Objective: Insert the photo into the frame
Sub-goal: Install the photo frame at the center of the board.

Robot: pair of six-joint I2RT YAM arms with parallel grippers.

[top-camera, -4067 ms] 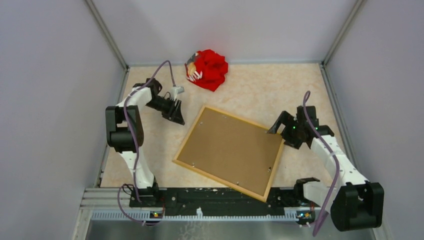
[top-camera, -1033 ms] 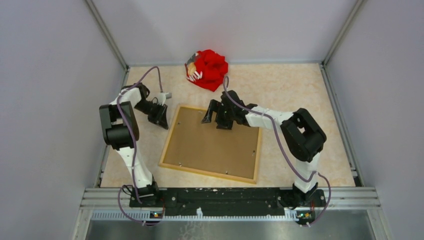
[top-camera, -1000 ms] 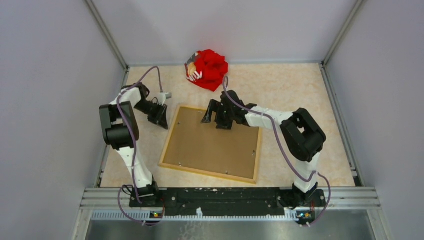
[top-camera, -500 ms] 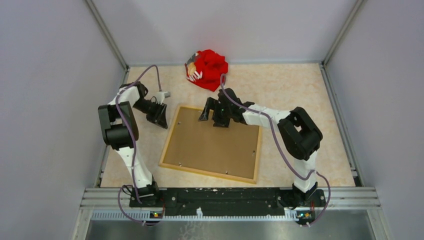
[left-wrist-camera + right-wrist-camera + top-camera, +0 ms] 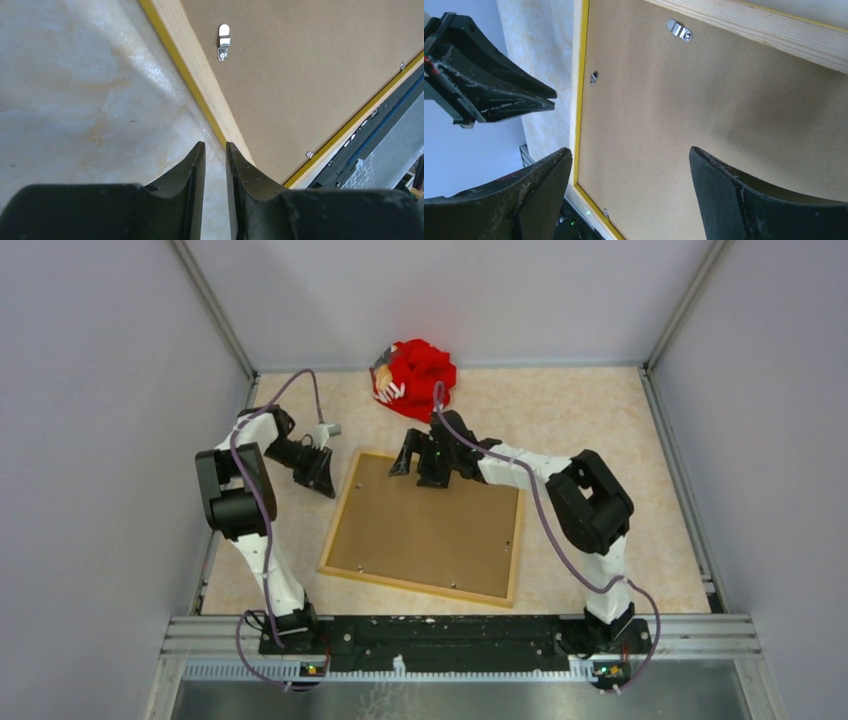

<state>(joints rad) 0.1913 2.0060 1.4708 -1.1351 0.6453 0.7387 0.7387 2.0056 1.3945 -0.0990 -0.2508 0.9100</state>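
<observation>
right claw [image 5: 630, 152] shifted left, frame [image 5: 200, 80] front hidden

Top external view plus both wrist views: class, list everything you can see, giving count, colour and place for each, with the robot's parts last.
frame: one, wood-coloured reverse with yellow edge, face down mid-table
backing board: one, brown, inside the frame
metal clips: several, silver, around the board's edges
red bundle: one, red, far edge of table
table: one, beige marbled
photo: not visible
arms: two, white and black, at the near edge
left gripper: black, narrow gap, beside the frame's left edge
right gripper: black, wide open, over the board's far edge
</observation>
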